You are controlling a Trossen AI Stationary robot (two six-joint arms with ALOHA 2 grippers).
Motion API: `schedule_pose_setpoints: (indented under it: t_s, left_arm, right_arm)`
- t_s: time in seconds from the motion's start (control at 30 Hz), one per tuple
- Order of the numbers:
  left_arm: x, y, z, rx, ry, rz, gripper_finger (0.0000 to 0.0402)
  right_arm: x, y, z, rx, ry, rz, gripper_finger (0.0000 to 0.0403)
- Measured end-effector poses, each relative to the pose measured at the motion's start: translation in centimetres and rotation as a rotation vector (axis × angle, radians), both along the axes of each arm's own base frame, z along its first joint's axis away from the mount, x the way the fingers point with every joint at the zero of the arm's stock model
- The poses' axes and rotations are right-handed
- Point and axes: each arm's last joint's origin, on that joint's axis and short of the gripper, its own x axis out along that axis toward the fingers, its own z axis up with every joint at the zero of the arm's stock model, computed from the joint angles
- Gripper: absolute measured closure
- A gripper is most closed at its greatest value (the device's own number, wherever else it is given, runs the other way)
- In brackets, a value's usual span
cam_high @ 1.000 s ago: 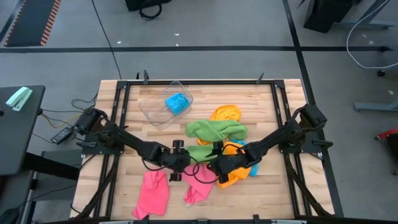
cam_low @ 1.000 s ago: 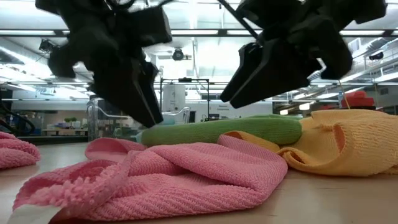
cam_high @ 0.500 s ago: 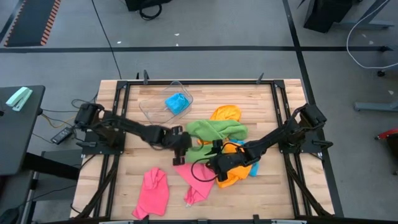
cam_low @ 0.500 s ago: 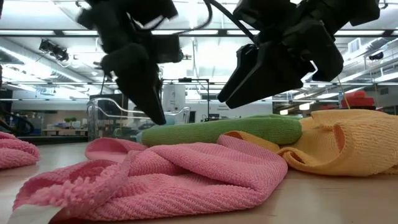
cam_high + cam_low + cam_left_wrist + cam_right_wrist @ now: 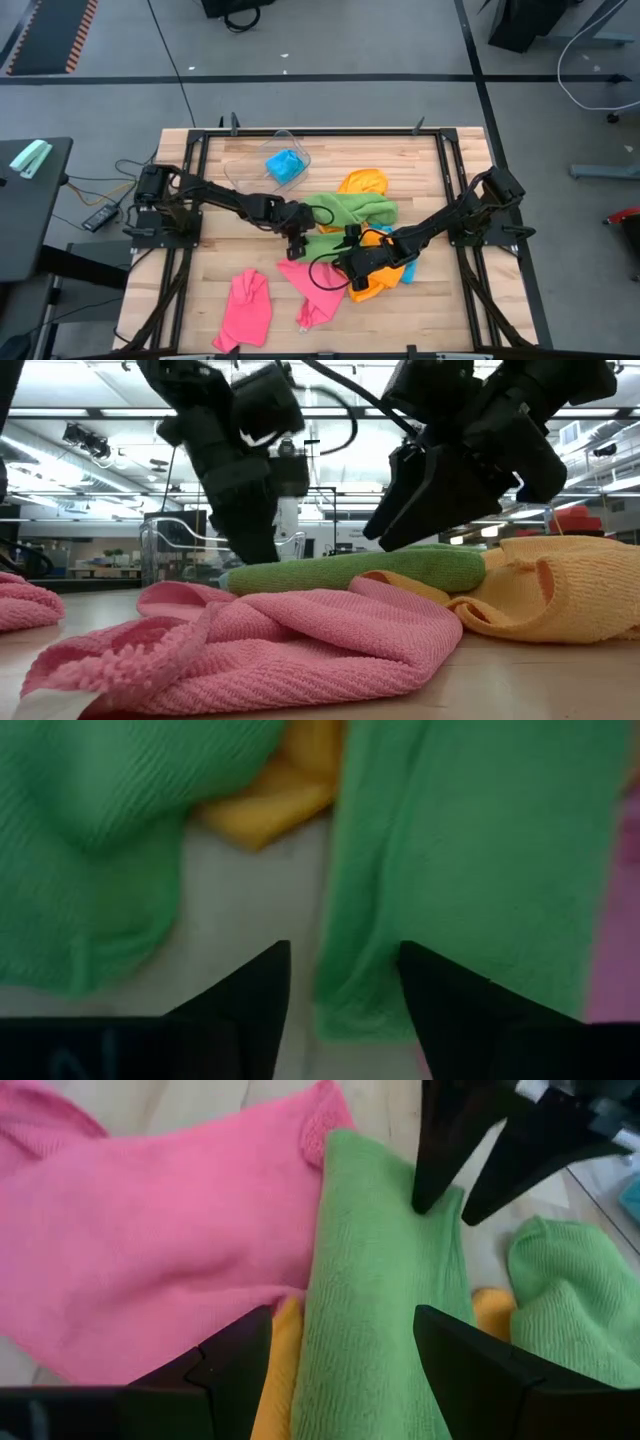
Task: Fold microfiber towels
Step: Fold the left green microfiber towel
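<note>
Now | left gripper (image 5: 340, 990) parted, empty, over green towel (image 5: 460, 870) | right gripper (image 5: 340, 1350) parted, empty, hovering alongside

No legible text, label or sign anywhere.

Right gripper (image 5: 340, 1365): fingers spread apart, nothing between them, poised over the cloths.
Green towel (image 5: 375, 1290): long folded strip running between the fingers, lying over the pink towel's edge.
Pink towel (image 5: 140, 1270): spread flat beside the green strip.
Orange towel (image 5: 275, 1400): peeking from under the green strip.
Left gripper (image 5: 445, 1205): fingers parted, tips at the strip's far end.
Second green towel (image 5: 565, 1305): bunched alongside.
Table (image 5: 170, 1095): pale wood.
</note>
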Motion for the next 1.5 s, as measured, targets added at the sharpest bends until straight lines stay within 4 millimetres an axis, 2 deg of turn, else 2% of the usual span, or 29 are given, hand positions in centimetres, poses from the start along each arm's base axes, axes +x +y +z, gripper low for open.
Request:
schedule_pose_setpoints:
  t_s: [0.17, 0.4, 0.6, 0.77, 0.83, 1.0, 1.13, 1.27, 1.5]
  left_arm:
    - [0.2, 0.5, -0.7, 0.0, 0.012, 0.019, 0.0194]
    - [0.4, 0.3, -1.3, -0.023, 0.026, 0.049, 0.0234]
    - [0.6, -0.4, -1.9, -0.005, 0.024, 0.02, 0.0289]
    - [0.6, -0.7, -1.5, 0.001, 0.011, -0.019, 0.0371]
    - [0.3, -0.9, -1.1, 0.006, 0.011, -0.036, 0.0388]
    - [-0.2, -1.1, 1.0, -0.001, -0.035, -0.037, 0.0372]
    - [-0.7, -1.2, 1.8, -0.01, -0.024, -0.024, 0.0379]
    - [-1.1, -1.6, 2.2, -0.02, -0.013, -0.018, 0.0387]
    - [-1.1, -2.1, 2.1, -0.023, -0.008, -0.023, 0.0374]
  right_arm:
    - [-1.1, -0.4, -1.5, 0.016, 0.057, 0.0, 0.0149]
    - [-2.3, -0.8, -2.9, 0.083, 0.105, -0.025, 0.0149]
    - [-2.4, -0.7, -3.0, 0.093, 0.112, -0.014, 0.0149]
    - [-2.1, -0.6, -2.7, 0.057, 0.104, 0.035, 0.0149]
    - [-1.7, -0.5, -2.2, 0.047, 0.092, 0.053, 0.0149]
    - [-0.6, 0.0, -0.6, 0.042, 0.065, 0.061, 0.0149]
    - [0.0, 0.3, 0.4, 0.041, 0.038, 0.07, 0.0149]
    - [0.7, 0.4, 1.3, 0.034, 0.001, 0.073, 0.0149]
    - [1.5, -0.3, 2.0, 0.02, -0.062, 0.052, 0.0149]
